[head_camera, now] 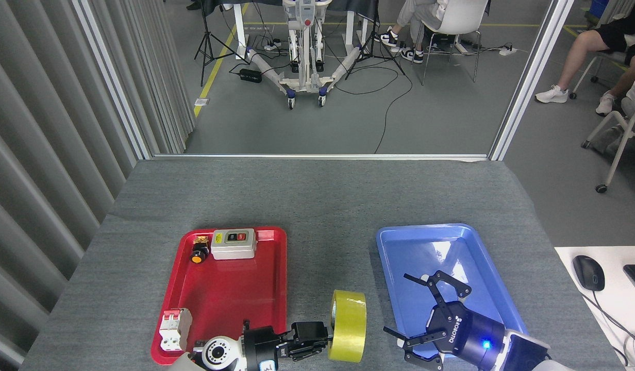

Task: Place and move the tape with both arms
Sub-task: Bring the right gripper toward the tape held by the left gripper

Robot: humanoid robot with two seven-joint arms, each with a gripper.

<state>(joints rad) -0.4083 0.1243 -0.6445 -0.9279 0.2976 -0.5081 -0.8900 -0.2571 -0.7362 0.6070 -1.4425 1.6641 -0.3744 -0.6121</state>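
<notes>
yellow tape roll clamped in left hand, right hand spread apart, two trays

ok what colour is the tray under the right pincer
Blue: the tray under the right pincer is glossy light blue, seen in the head view.

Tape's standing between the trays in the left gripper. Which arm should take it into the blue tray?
Right, probably. The right gripper is open over the blue tray, fingers facing the tape. The left gripper is already shut on it.
</notes>
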